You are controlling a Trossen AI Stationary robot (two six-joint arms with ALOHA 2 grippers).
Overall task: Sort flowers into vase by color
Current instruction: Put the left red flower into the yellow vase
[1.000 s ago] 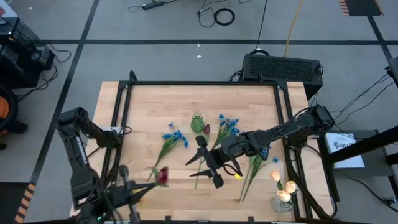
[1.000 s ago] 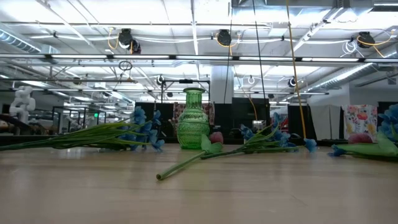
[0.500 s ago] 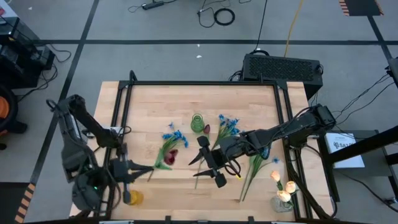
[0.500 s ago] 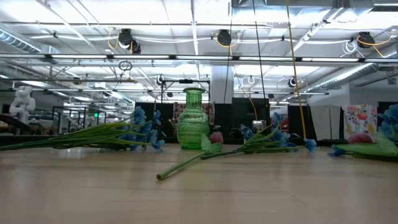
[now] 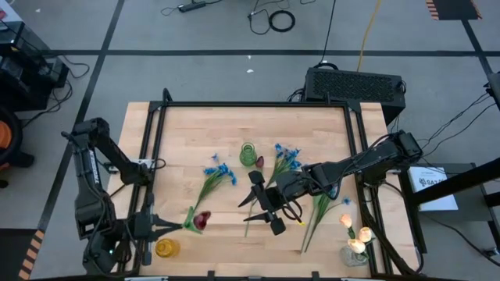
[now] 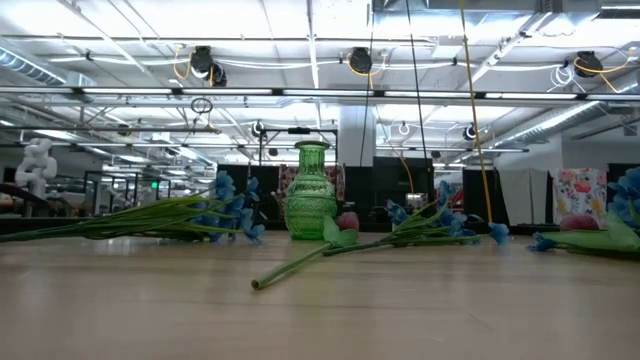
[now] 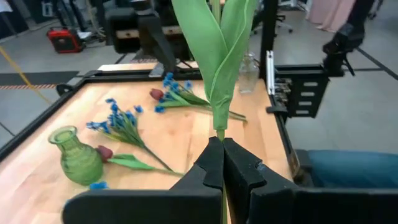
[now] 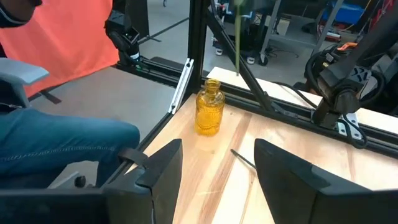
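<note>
My left gripper (image 5: 172, 225) (image 7: 221, 146) is at the table's near left, shut on a dark red tulip (image 5: 201, 221) held in the air beside a yellow vase (image 5: 166, 248) (image 8: 209, 107). My right gripper (image 5: 263, 203) (image 8: 217, 155) hovers open mid-table over a stem (image 8: 242, 158) lying on the wood. A green vase (image 5: 248, 154) (image 6: 311, 190) stands upright, with another red tulip (image 5: 259, 161) lying beside it. Blue flower bunches (image 5: 219, 170) (image 5: 285, 156) lie flat. Cream tulips (image 5: 355, 234) stand in a clear vase. My left gripper pinches the red tulip's stem (image 7: 219, 132) between its two shut fingers, just below the green leaves (image 7: 217, 56). It comes level from the table's left. Leaves and blossom reach out beyond the fingertips. The flower is lifted clear of the table, and its bare stem end (image 8: 238, 37) hangs free.
A black frame (image 5: 250, 104) runs around the wooden table. More blue flowers with green stems (image 5: 320, 211) lie near the right arm. A black box (image 5: 355, 82) sits beyond the far edge. A seated person's leg (image 8: 56, 140) shows off the table's near side.
My left gripper, still shut on the red tulip, swung toward the far edge and then came back toward the near edge. The tulip moved with it, staying clear of the table. The yellow vase, covered by the left arm a second ago, now shows.
</note>
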